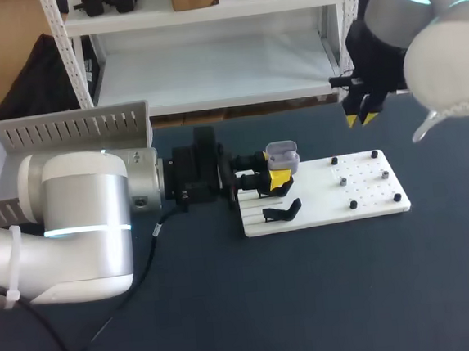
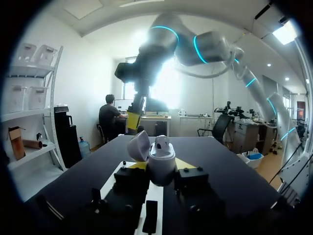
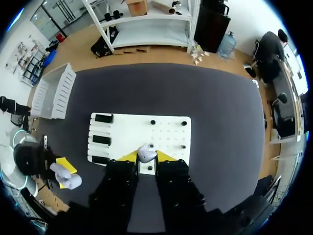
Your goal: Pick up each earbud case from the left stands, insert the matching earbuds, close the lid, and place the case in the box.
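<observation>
Over table (image 1: 327, 299): left end effector (image 1: 275, 173) grips case (image 1: 282, 153); raised right end effector (image 1: 363, 117) pinches earbud (image 3: 146, 154).

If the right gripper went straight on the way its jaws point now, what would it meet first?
Most likely the white board, in its pegged half, which lies ahead of the right gripper and the earbud it holds. How far above the board it hangs is unclear.
</observation>
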`<control>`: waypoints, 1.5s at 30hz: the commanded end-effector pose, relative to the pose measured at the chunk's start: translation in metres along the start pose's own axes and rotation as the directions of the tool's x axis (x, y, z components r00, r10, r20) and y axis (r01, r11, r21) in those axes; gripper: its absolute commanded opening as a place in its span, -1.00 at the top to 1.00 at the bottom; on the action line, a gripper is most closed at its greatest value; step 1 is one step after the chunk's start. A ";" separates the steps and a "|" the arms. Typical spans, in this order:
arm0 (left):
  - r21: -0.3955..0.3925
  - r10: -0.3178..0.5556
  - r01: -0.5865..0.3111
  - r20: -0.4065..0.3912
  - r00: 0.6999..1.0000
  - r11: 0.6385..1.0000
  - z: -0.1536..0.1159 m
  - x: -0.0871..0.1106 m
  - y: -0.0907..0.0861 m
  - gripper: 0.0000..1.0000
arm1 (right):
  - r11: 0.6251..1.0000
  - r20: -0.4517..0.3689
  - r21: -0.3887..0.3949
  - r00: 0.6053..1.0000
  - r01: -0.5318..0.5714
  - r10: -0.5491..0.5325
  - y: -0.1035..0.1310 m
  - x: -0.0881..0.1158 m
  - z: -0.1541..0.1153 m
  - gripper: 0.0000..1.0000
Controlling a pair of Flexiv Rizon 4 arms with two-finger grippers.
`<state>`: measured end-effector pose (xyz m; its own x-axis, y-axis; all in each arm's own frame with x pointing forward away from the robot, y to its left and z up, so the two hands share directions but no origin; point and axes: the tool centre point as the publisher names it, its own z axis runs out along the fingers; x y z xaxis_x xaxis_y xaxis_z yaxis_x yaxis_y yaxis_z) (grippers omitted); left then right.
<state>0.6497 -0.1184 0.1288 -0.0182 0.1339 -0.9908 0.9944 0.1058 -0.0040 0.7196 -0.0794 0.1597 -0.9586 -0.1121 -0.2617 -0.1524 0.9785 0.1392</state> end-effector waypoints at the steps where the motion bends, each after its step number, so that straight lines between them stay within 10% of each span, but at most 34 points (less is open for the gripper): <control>1: -0.006 0.001 -0.001 0.003 1.000 1.000 0.000 0.000 -0.001 1.00 | 0.999 0.024 0.009 0.999 0.046 -0.046 0.010 0.028 -0.037 1.00; 10: -0.006 0.001 -0.001 0.003 1.000 1.000 0.000 0.000 -0.001 1.00 | 0.989 0.013 0.028 0.990 0.143 -0.143 0.041 0.071 -0.063 1.00; 28: -0.006 0.001 -0.001 0.003 1.000 1.000 0.000 0.000 -0.001 1.00 | 0.989 0.013 0.028 0.990 0.143 -0.143 0.041 0.071 -0.063 1.00; 45: -0.006 0.001 -0.001 0.003 1.000 1.000 0.000 0.000 -0.001 1.00 | 0.968 -0.017 0.062 0.970 0.242 -0.242 0.135 0.116 -0.096 1.00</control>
<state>0.6497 -0.1184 0.1288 -0.0182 0.1340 -0.9908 0.9944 0.1058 -0.0040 0.5665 0.0157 0.2391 -0.8975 -0.3378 -0.2836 -0.3573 0.9338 0.0185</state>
